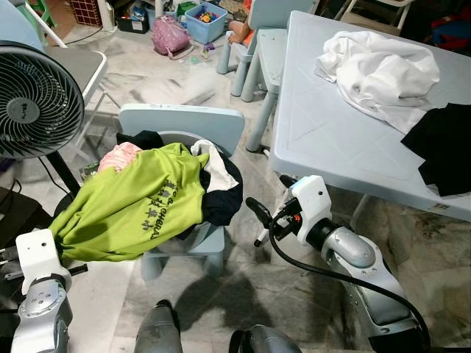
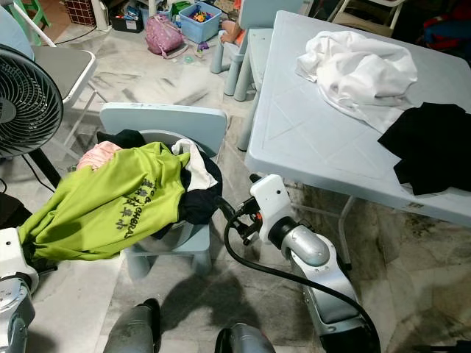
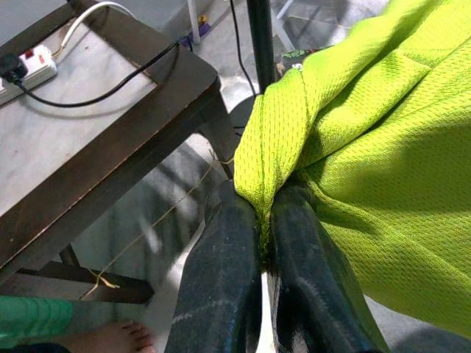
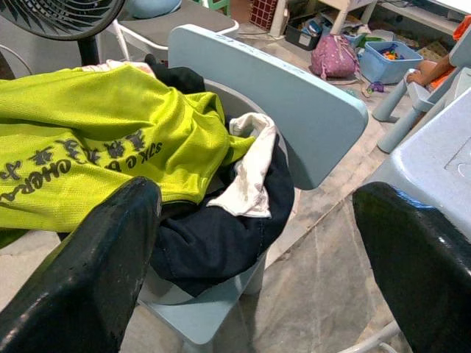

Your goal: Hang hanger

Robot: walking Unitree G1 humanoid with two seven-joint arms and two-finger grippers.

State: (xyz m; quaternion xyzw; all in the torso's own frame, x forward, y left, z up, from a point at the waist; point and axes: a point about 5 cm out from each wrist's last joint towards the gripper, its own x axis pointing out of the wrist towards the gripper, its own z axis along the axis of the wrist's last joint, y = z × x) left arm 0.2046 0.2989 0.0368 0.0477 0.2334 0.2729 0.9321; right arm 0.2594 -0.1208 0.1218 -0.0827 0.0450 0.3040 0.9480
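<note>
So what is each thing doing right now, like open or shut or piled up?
Left gripper: shut on the green shirt.
Right gripper: open, empty, facing the chair.
Green shirt: draped over the clothes pile on the blue chair.
White cloth: crumpled on the table.

We saw a pale blue chair [image 1: 184, 125] heaped with clothes, a lime green shirt [image 1: 136, 206] uppermost over a dark garment [image 1: 224, 195], a white one [image 1: 213, 165] and a pink one [image 1: 118, 156]. To its right stood a pale blue table [image 1: 331, 140] bearing a white cloth [image 1: 379, 73] and a black cloth [image 1: 441, 154]. A black fan [image 1: 33, 99] stood left, and beyond the chair a pink bag [image 1: 169, 35] sat beside a blue toy bin [image 1: 206, 20].
</note>
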